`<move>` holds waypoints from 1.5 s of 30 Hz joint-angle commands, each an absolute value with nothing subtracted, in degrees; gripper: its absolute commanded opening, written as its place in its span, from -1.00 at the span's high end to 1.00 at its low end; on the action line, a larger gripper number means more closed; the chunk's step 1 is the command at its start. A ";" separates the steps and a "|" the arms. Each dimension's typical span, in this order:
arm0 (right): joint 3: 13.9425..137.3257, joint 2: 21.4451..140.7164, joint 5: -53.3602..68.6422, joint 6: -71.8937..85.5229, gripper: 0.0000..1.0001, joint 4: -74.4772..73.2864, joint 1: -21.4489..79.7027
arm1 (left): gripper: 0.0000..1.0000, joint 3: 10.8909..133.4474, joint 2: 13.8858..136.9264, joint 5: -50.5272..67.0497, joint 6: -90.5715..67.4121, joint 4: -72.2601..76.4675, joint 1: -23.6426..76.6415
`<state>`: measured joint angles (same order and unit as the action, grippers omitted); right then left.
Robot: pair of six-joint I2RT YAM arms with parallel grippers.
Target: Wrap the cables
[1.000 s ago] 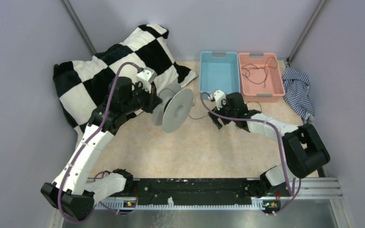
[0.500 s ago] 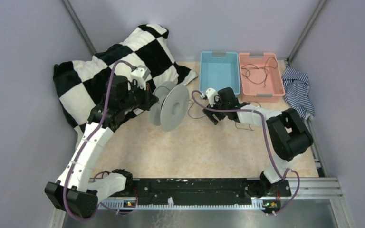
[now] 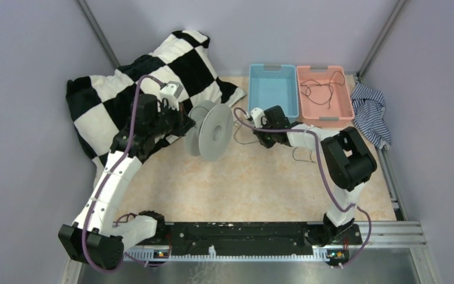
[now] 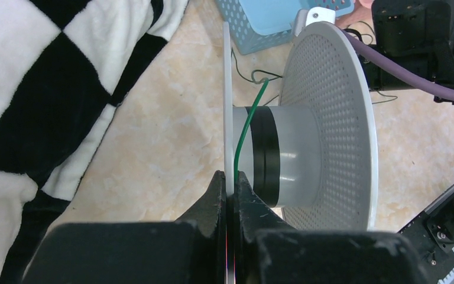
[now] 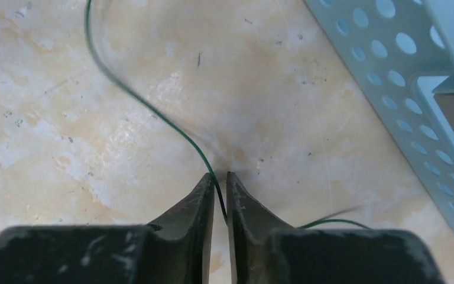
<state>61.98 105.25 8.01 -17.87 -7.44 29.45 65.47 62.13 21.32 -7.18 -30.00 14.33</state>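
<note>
Left gripper (image 4: 230,177) pinches spool (image 4: 295,154) by rim; right gripper (image 5: 219,177) nips thin cable (image 5: 153,112); hard pull could slip cable out, tilt spool.

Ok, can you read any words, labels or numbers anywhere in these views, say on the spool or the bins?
None can be read. The spool, the blue bin, the pink bin, the checked blanket and the thin cable show no lettering, and nothing else in view bears legible text.
</note>
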 commanded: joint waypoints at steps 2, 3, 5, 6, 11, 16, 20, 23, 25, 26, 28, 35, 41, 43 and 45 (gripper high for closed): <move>62.25 105.39 8.27 -15.54 1.00 -10.25 29.97 | 1.00 67.30 61.80 18.53 -10.12 -24.71 13.63; 61.36 104.57 7.89 -14.62 1.00 -9.85 29.95 | 1.00 67.61 61.81 17.69 -10.79 -24.51 13.55; 59.18 101.58 7.74 -12.07 1.00 -9.06 29.95 | 1.00 68.22 61.96 14.47 -12.47 -23.87 13.54; 57.86 99.68 8.12 -10.58 1.00 -8.53 29.95 | 1.00 68.38 61.92 12.50 -13.68 -23.37 13.52; 50.03 87.45 7.73 -3.78 1.00 -7.81 32.41 | 1.00 70.34 62.17 7.49 -21.27 -20.26 13.45; 44.47 77.94 5.41 -1.39 1.00 -15.60 42.13 | 1.00 75.52 64.41 1.58 -28.10 -18.25 13.36; 43.28 71.41 2.99 0.98 1.00 -19.97 52.45 | 1.00 80.24 67.51 -1.32 -32.14 -16.84 13.27; 45.16 69.47 2.13 4.01 1.00 -22.76 57.11 | 1.00 81.40 68.65 -3.13 -35.13 -16.16 13.27; 47.39 68.78 2.91 5.21 1.00 -24.95 58.67 | 1.00 80.71 68.86 -4.51 -35.71 -14.75 13.27; 48.73 68.21 2.92 5.53 1.00 -25.96 59.55 | 1.00 80.56 69.01 -5.40 -35.47 -14.30 13.27; 51.36 66.64 2.19 5.95 1.00 -28.54 61.70 | 1.00 80.30 69.65 -6.89 -33.85 -13.89 13.27; 59.34 60.87 6.70 4.20 1.00 -39.47 66.91 | 1.00 81.02 70.95 -11.25 -30.72 -11.96 13.27; 66.90 56.51 16.55 3.96 1.00 -49.71 67.24 | 1.00 84.24 74.12 -15.05 -26.99 -12.70 13.10; 68.82 54.26 19.03 5.68 1.00 -51.46 67.37 | 1.00 85.31 75.25 -15.83 -26.00 -13.32 12.94; 70.53 52.30 20.65 7.29 1.00 -52.94 67.31 | 1.00 86.09 76.23 -15.77 -25.38 -13.65 12.75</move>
<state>65.52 56.53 14.09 4.62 -46.83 66.65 81.49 75.61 -13.15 -27.57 -19.77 13.37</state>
